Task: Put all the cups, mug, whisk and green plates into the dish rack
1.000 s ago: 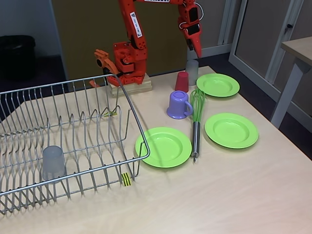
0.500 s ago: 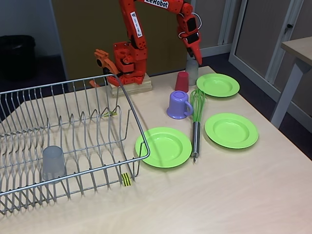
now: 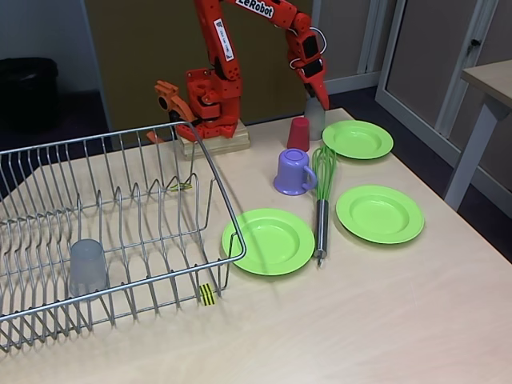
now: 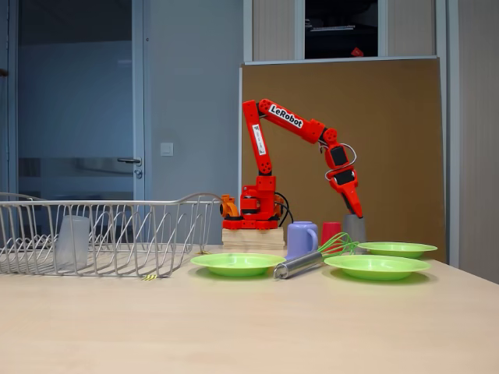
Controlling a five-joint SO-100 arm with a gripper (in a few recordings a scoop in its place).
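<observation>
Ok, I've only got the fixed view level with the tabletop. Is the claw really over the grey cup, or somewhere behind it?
Observer: From the higher fixed view, the claw hangs right over the grey cup, tip near its rim. The red cup stands close beside it on the left. I can't tell if the claw is open.
Operator: And how does the whisk lie? It's end-on for me.
Observer: The whisk lies flat between the front green plate and the right green plate. Its loops are beside the mug, and its handle end is by the front plate's rim.
</observation>
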